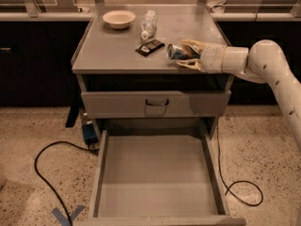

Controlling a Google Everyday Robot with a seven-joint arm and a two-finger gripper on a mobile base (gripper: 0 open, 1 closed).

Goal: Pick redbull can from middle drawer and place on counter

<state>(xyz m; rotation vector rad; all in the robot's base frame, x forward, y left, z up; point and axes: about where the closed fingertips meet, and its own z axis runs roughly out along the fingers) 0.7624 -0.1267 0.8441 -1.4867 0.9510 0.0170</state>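
The redbull can (176, 52) lies sideways between the fingers of my gripper (184, 54), over the front right part of the counter (113, 51). The can's shiny silver end faces left. The gripper is opening around the can and comes in from the right on a white arm (263, 65). I cannot tell whether the can rests on the counter or hangs just above it. The middle drawer (160, 173) stands pulled open below, with a bare grey floor.
On the counter lie a white bowl (119, 19), a clear plastic bottle (148, 23) on its side and a dark flat packet (150, 47). A shut drawer with a dark loop handle (156, 102) sits under the counter. Black cables (51, 164) run over the speckled floor.
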